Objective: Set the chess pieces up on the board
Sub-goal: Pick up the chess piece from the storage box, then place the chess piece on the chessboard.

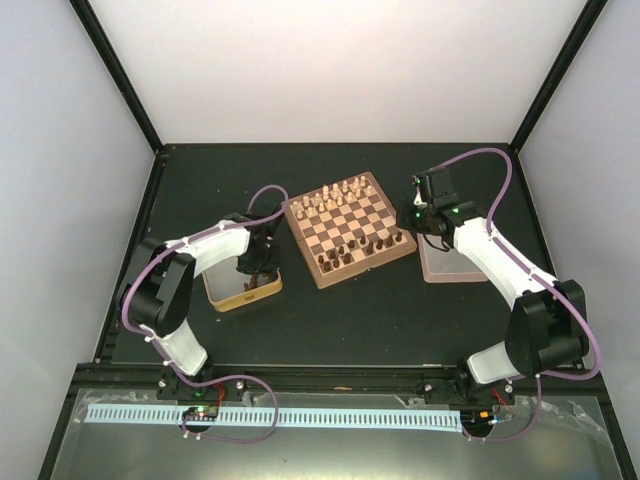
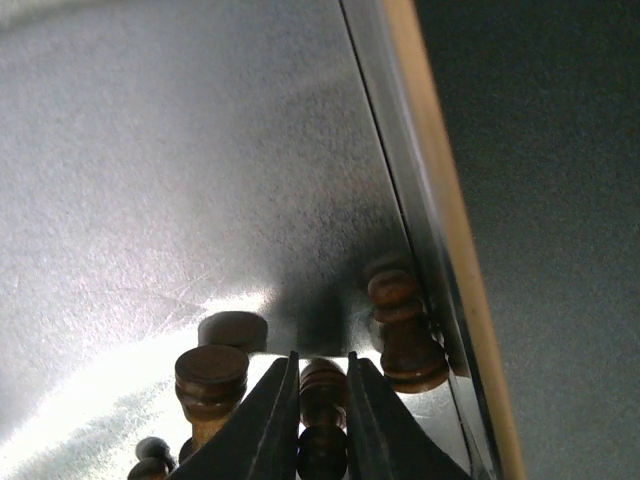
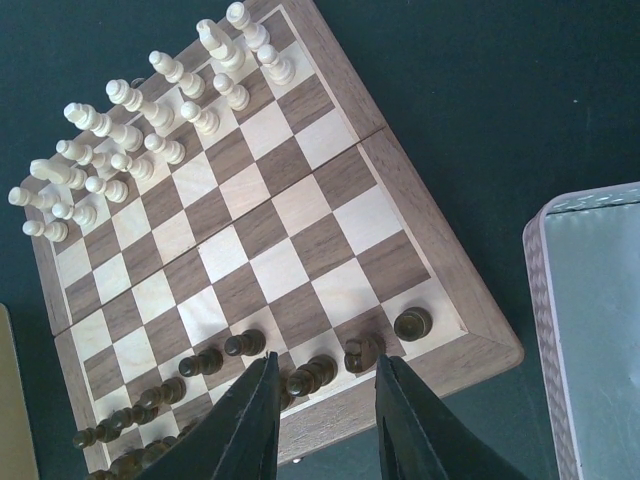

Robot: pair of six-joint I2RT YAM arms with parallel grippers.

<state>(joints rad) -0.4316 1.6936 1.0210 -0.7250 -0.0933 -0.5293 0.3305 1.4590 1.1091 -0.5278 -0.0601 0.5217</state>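
Black table (image 1: 380, 320). Board (image 1: 352, 218) at its centre, set askew. Left tin (image 1: 245, 297) at the board's 8 o'clock and right tin (image 1: 447, 265) at its 4 o'clock, both just beside it.

Left gripper (image 2: 322, 425) reaches down inside the left tin. Its fingers (image 2: 268, 425) are drawn in on a dark piece (image 2: 322, 385) and pinch it from both sides, near the tin's wall. Right gripper (image 3: 325, 420) hovers by the board's 3 o'clock corner, fingers apart, nothing between them.

Cream pieces (image 1: 335, 195) crowd the board's 11 o'clock side. Dark pieces (image 1: 362, 248) stand along its 5 o'clock side. More dark ones sit in the left tin, two of them at 10 and 2 o'clock of the pinched one.
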